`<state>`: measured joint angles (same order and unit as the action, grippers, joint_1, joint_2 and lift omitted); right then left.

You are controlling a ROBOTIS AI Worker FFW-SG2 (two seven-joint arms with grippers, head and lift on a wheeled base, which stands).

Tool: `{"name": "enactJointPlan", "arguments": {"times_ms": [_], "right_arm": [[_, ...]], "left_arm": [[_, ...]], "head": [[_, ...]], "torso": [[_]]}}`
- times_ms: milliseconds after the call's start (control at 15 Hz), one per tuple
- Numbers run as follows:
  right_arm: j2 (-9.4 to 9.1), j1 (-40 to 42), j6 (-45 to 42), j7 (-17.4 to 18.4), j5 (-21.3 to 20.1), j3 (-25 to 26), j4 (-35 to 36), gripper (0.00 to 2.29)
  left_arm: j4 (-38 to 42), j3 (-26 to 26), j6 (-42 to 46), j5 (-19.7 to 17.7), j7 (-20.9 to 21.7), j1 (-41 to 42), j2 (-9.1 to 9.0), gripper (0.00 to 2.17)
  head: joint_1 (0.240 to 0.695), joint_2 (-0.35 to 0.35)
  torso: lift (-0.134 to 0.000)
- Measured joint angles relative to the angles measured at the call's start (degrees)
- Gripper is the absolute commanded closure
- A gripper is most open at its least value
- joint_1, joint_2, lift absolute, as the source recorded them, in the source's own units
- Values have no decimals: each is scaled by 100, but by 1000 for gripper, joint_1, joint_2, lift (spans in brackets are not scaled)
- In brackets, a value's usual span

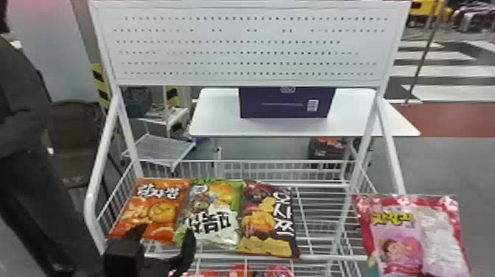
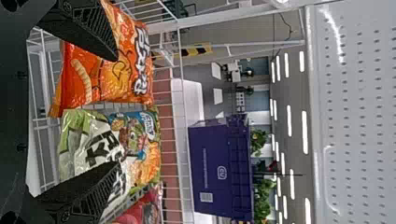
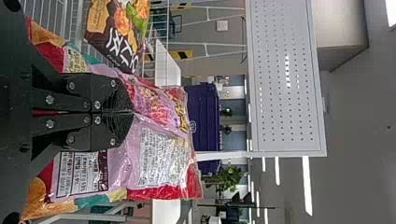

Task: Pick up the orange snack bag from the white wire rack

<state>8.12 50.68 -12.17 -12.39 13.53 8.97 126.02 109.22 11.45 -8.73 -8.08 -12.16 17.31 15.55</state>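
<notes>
1. The left gripper (image 1: 164, 232) is seen at the front of the display, before the lower ends of the orange and green bags. Its jaws are parted wide, with nothing gripped between them; in the left wrist view one is set in front of the orange bag, the other in front of the green. Whether either bag is touched cannot be told.
2. A pink-and-red snack bag (image 1: 399, 243) is held upright beside the right-hand side of the rack by the right gripper (image 3: 132, 112). Its jaws are closed together on the bag, with the packaging pinched between them.
3. The orange snack bag (image 1: 156, 211), the one sought, is laid on the upper tier of the white wire rack (image 1: 327, 257), at the left end of the row, with its printed face turned up.
4. A green snack bag (image 1: 217, 217) is placed just beside it, and a dark brown bag (image 1: 265, 221) is placed on the green bag's other side, completing the row of three.
5. Red packs (image 1: 239, 273) are partly seen on a lower tier, below the front edge of the row.
6. A white perforated panel (image 1: 250, 46) is mounted above the rack, between its slanted posts.
7. Beyond the rack, a purple box (image 1: 287, 105) is set on a white counter (image 1: 217, 123). A small white cart (image 1: 158, 149) and a dark chair (image 1: 72, 136) are positioned to the left.
8. Farther back on the right, black-and-white floor stripes (image 1: 442, 72) are seen beside a red strip of floor (image 1: 460, 119).
</notes>
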Motion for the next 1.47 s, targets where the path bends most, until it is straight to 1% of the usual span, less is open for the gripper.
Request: {"name": "enactJointPlan", "arguments": {"times_ms": [200, 600, 667, 733, 800, 867, 933, 1133, 1333, 1467], "right_arm": [[28, 19, 0, 0, 0, 25, -15, 2250], [40, 27, 0, -26, -9, 26, -77, 2250], [40, 20, 0, -26, -9, 26, -85, 2250], [40, 14, 0, -26, -11, 26, -92, 2250], [40, 10, 0, -34, -14, 26, -98, 2250], [37, 5, 0, -42, -16, 26, -102, 2250], [30, 0, 0, -44, -16, 26, -103, 2250], [16, -18, 0, -51, -17, 26, -128, 2250], [14, -45, 0, -53, -17, 26, -163, 2250], [14, -66, 0, -53, -17, 26, -190, 2250]], "left_arm": [[-782, 80, -226, 10, 5, -741, -26, 110], [-1919, 5, -248, -21, 12, -1499, -11, 171], [-2018, -8, -248, -49, 17, -1548, -12, 272], [-2081, -29, -248, -70, 24, -1586, -12, 427], [-2114, -66, -249, -82, 52, -1615, -14, 923], [-2129, -96, -263, -89, 115, -1636, -15, 1582], [-2134, -132, -296, -109, 141, -1643, -17, 1912], [-2015, -206, -244, -186, 90, -1528, -17, 1919], [-1643, -254, -156, -194, 47, -1301, -18, 1919], [-1320, -270, -29, -194, -89, -1069, -27, 1919]], "head": [[499, 0], [499, 0], [499, 0], [499, 0], [499, 0], [499, 0], [499, 0], [499, 0], [499, 0], [499, 0]], "torso": [[0], [0], [0], [0], [0], [0], [0], [0], [0], [0]]}}
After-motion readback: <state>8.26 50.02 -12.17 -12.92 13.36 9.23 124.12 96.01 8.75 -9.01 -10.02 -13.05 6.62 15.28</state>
